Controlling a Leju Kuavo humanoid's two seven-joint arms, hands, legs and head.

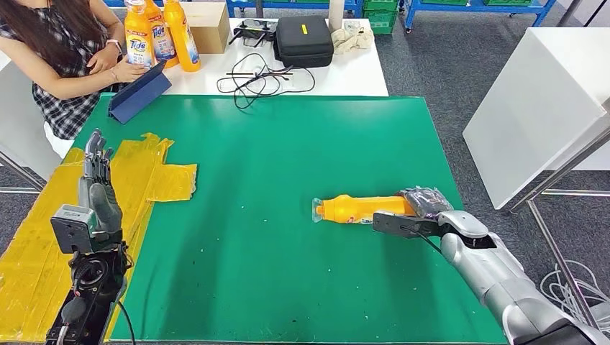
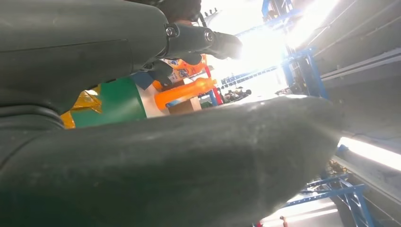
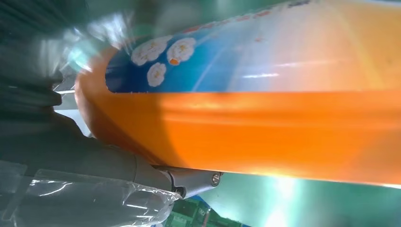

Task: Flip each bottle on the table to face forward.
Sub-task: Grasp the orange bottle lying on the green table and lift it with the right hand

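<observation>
One bottle (image 1: 360,209) lies on its side on the mat (image 1: 288,158), right hand (image 1: 424,208) wrapped round its base, likely to flip it. Left hand (image 1: 97,188), above the mat's yellow-taped left part, idles with fingers straight, together, holding nothing.

An orange bottle (image 1: 357,209) lies on its side in the lower right of the frame on the green surface (image 1: 288,158), its cap end wrapped in clear film and pointing toward the frame's left. My right robot hand (image 1: 421,208) grips its base end. Close up, its body shows glossy orange with a blue label (image 3: 227,56) bearing small white flowers. Three more orange bottles (image 1: 160,32) stand upright together at the upper left of the frame, on the white surface (image 1: 345,72).
</observation>
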